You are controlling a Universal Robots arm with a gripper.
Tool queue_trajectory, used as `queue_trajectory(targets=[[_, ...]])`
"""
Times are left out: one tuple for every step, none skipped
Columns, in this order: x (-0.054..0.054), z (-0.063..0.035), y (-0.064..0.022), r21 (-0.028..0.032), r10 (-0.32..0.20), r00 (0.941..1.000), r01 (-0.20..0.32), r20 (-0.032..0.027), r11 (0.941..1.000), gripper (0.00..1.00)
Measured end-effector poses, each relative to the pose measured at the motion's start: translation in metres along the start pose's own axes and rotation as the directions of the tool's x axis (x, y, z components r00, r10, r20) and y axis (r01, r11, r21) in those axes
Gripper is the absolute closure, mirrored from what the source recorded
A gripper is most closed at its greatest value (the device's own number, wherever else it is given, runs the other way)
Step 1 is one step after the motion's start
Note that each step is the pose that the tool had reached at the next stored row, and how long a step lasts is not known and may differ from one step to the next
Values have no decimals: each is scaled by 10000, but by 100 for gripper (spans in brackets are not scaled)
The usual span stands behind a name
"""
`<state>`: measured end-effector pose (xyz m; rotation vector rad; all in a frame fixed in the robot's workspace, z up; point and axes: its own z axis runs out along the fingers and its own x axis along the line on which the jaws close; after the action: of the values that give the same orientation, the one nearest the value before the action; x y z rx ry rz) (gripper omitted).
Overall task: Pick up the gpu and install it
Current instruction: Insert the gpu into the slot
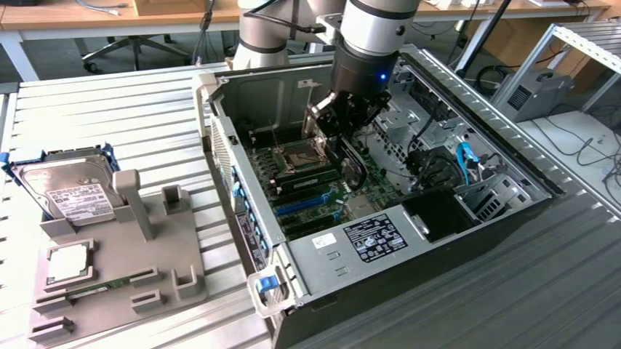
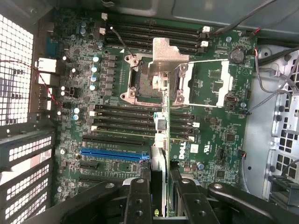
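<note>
The black fingers of the gripper stand narrow, closed on the gpu, which is pinched edge-on between them. One face of the card is dark, the other greenish, and there is a pale metal part at the end away from the fingers. The card hangs inside the open computer case, over the green motherboard. Whether its lower edge touches the board I cannot tell.

Just beside the card on one side runs a long blue slot. On the other side the white word "DELL" is printed on the board, close to the card's edge. Under the card's far end, between rows of dark memory slots, is the processor socket, with its metal frame lifted.

In the exterior view the gripper reaches down into the middle of the case. At the case's near end a metal box carries a white and black label, its print too small to read.

On the counter, well apart from the case toward the exterior view's left, stands a grey holder. A silver hard drive leans in it, and the drive's label cannot be read.
</note>
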<state>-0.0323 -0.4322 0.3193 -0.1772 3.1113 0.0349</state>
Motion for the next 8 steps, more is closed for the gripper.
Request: queue_trajectory(targets=[[0, 0, 0, -1, -34, 10000, 34, -1, 10000, 74], [0, 0, 0, -2, -64, 10000, 64, -2, 10000, 74], [0, 0, 0, -2, -94, 10000, 94, -3, 10000, 74], [0, 0, 0, -3, -124, 9999, 124, -3, 9999, 74], [0, 0, 0, -4, -154, 9999, 154, -3, 9999, 74], [0, 0, 0, -4, -185, 9998, 185, -5, 9998, 74], [0, 0, 0, -6, -215, 9998, 215, -5, 9998, 74], [0, 0, 0, -7, -256, 9997, 256, -6, 9997, 74]])
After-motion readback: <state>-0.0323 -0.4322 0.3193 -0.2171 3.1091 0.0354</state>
